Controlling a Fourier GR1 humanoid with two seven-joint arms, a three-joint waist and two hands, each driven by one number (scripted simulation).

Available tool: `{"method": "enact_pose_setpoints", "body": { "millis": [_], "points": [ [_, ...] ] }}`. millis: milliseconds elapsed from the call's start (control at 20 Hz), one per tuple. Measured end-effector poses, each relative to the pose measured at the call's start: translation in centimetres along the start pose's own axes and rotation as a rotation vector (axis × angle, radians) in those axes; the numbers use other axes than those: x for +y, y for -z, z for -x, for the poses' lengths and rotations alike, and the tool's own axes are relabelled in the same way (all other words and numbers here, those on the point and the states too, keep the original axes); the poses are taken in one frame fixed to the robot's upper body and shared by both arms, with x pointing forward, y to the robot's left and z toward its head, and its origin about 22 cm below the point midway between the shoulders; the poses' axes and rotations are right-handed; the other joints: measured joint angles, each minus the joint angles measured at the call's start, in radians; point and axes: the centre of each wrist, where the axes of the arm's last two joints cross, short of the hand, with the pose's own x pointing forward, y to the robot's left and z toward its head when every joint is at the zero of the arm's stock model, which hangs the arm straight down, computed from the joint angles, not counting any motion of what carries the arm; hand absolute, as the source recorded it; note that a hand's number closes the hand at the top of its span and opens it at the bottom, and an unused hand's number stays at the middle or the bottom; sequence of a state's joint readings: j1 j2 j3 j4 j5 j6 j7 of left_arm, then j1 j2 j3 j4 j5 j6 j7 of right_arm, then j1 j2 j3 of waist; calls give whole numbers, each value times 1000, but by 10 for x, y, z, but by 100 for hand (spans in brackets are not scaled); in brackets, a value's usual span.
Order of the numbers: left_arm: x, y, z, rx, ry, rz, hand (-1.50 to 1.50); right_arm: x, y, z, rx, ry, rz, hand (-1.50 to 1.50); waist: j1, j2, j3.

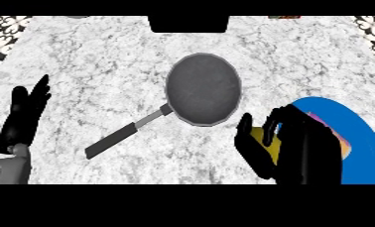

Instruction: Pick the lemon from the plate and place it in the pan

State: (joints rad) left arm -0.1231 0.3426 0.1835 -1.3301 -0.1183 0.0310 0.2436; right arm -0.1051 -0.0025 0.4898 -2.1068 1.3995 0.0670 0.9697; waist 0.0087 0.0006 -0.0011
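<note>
At lower right, the yellow lemon (264, 139) is enclosed by the curled fingers (273, 122) of the right hand (304, 146) over the blue plate (348, 127). The round grey pan (204, 89) is centred on the marbled counter (95, 57). The left hand (22, 117) is held open, fingers straight, at left.

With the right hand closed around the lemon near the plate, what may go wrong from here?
1. The right hand hides most of the lemon, so how well it sits in the hand cannot be checked; it might slip on the way.
2. The pan looks shallow, so a lemon released from high up might roll out.
3. The hand might bump the blue plate when it moves off.
</note>
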Motion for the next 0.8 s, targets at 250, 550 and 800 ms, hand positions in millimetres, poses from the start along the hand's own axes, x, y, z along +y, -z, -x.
{"method": "enact_pose_setpoints", "body": {
  "millis": [250,550,800],
  "points": [
    [-5,0,-5,-4,-5,6,0,32,36,-22,23,64,-23,150,8,3,1],
    [-10,-2,-2,-6,-1,10,0,81,84,-27,70,94,-66,150,11,5,1],
    [-6,1,0,-6,-2,19,0,126,105,-26,92,125,-107,150,17,7,2]
  ]
}}
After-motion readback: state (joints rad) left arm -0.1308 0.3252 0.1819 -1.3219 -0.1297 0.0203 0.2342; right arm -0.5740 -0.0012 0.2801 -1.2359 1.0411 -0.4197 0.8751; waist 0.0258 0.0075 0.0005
